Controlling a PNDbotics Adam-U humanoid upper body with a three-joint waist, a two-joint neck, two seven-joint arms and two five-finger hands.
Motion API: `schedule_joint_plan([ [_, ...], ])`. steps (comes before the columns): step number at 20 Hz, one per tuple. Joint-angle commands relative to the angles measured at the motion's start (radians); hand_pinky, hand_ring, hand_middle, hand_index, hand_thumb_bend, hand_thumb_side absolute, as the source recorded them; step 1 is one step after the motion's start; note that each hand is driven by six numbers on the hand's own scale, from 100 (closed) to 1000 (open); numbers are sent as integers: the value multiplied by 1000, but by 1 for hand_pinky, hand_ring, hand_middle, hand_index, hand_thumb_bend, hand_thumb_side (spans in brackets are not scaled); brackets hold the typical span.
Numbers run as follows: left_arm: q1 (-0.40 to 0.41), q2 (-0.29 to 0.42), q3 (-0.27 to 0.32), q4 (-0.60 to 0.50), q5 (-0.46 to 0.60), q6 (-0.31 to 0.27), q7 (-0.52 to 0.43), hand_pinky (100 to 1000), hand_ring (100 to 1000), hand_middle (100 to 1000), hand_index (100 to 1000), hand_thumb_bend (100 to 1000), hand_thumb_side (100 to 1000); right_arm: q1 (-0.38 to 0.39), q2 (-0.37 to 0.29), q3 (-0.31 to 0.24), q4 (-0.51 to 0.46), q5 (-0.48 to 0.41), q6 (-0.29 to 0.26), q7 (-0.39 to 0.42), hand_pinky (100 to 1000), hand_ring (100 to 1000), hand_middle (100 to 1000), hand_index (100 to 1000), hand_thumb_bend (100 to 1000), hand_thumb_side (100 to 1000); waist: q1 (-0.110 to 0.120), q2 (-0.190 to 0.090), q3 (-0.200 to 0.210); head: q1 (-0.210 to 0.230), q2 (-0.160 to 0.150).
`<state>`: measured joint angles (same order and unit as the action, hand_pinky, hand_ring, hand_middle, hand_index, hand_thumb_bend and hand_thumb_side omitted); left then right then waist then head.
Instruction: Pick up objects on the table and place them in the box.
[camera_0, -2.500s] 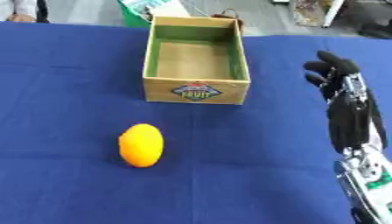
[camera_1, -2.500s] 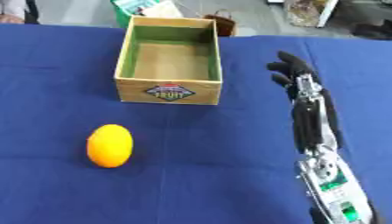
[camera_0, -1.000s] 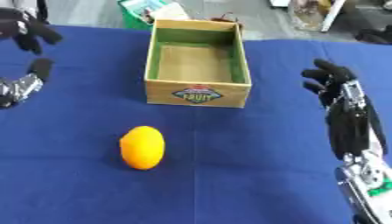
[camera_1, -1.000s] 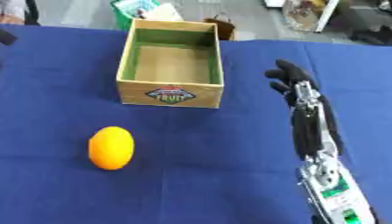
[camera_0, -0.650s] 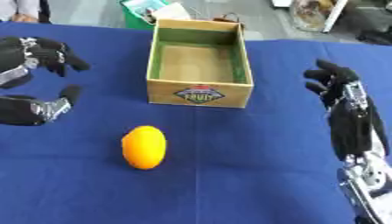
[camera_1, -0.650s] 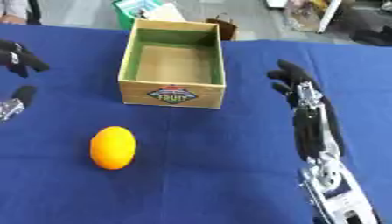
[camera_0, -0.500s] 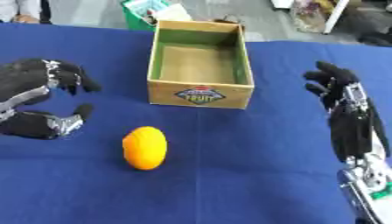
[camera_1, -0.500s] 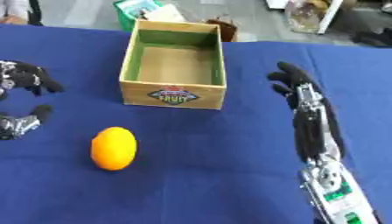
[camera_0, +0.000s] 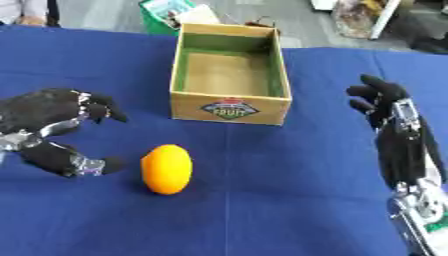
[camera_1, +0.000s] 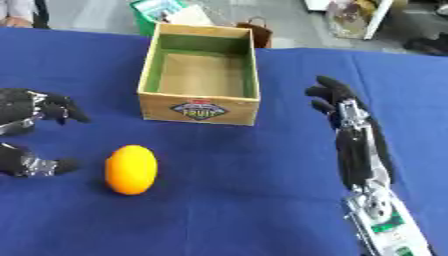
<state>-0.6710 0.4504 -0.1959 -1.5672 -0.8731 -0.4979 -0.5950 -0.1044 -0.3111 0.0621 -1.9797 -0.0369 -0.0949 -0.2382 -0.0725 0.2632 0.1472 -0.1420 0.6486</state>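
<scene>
Just right of the left robot hand (camera_0: 54, 131), whose thumb and fingers are spread wide and empty, an oval orange fruit (camera_0: 166, 168) lies untouched on the blue-clothed worktop (camera_0: 289, 200). The reach-to-grasp step is judged under way; next, the fruit must be enclosed and carried to the open cardboard box (camera_0: 231, 72) beyond it. The right robot hand (camera_0: 378, 98) is held relaxed, grasping nothing.

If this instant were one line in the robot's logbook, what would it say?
left hand: open beside orange fruit, not touching | right hand: open, idle | cardboard box: empty | blue table
</scene>
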Motion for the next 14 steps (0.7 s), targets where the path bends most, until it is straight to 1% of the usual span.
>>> schedule_joint_plan([
  [1,-25,-17,-1,7,-32,-14,-11,601,634,717,889,631,1000,-3,-6,-2,-20,2,4,-1,868,887,691,862,100,1000,6,-15,-2,0,-13],
  [2,-27,-24,-2,12,-35,-14,-14,604,637,719,896,636,1000,-4,-6,-2,-20,2,4,-1,868,887,691,862,100,1000,6,-14,-2,-1,-13],
  [3,-29,-32,-1,15,-34,-12,-17,610,645,725,929,641,1000,-3,-6,-2,-20,2,4,-1,869,887,690,862,100,1000,6,-14,-2,-1,-13],
  [6,-37,-48,0,18,-20,-7,-26,616,658,741,950,629,1000,-1,-5,-2,-20,2,7,-2,869,888,690,862,100,1000,9,-14,-3,-4,-13],
  [14,-60,-81,-21,10,26,-10,-76,621,681,780,949,604,1000,-2,-4,-1,-20,1,8,-4,870,889,690,862,100,1000,13,-14,-4,-5,-13],
])
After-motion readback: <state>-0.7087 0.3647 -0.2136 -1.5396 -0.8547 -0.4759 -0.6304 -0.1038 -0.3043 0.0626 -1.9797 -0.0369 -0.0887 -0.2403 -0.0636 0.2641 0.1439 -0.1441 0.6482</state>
